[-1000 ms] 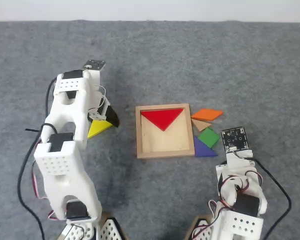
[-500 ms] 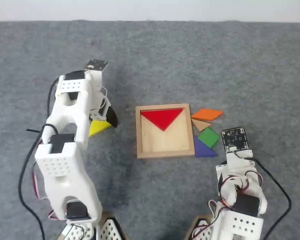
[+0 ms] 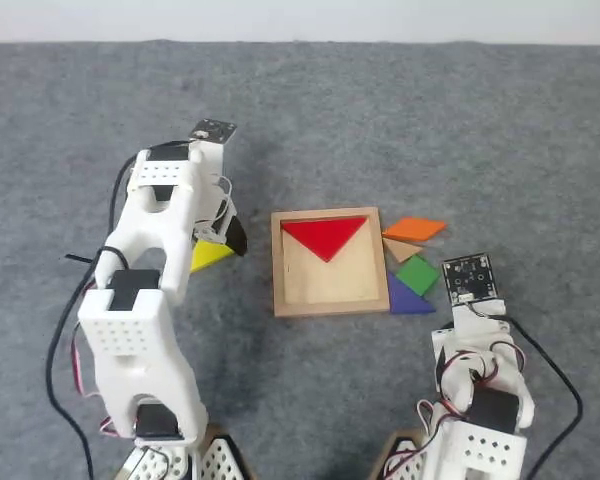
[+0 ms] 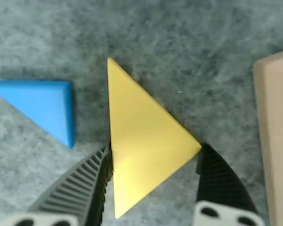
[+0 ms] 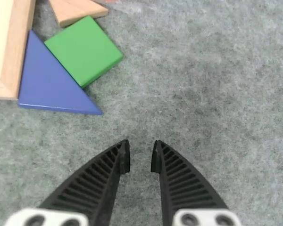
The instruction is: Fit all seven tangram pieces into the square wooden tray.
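Left gripper (image 4: 154, 151): open around yellow triangle (image 4: 137, 136).
Change: left gripper sits farther right than before, nearer wooden tray (image 3: 329, 308).
Right gripper (image 5: 140, 157): narrowly parted, empty.
Implication: grasp likely under way.

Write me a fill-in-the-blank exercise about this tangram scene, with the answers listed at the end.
1. The wooden tray holds just ____ piece, the red triangle.
2. The left gripper is open around the yellow triangle, and the smaller triangle near it is coloured ____.
3. The green piece near the tray is a ____.
4. The right gripper holds ____.
Answers: one, blue, square, nothing.
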Controlling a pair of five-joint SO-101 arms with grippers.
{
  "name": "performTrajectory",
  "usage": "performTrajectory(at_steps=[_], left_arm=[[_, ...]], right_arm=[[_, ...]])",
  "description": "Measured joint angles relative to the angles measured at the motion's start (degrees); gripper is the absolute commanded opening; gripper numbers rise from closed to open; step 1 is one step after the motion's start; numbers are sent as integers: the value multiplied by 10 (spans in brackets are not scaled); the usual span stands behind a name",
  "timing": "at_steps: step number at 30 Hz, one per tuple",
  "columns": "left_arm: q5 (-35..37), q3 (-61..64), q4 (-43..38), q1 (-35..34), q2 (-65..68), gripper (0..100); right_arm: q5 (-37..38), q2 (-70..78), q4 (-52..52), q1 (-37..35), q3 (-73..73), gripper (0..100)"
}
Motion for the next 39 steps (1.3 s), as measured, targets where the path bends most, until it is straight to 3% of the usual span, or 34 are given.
performTrajectory(at_steps=[15,20,30,39], left_arm=[[4,-11,26,13,7,263],[61,-25,25,13,10,352],[193,-88,60,32,11,356],[205,-103,43,32,62,319]], right_arm=[[0,0,0,0,0,91],[0,0,0,0,0,91],[0,0,0,0,0,91],[0,0,0,0,0,91]])
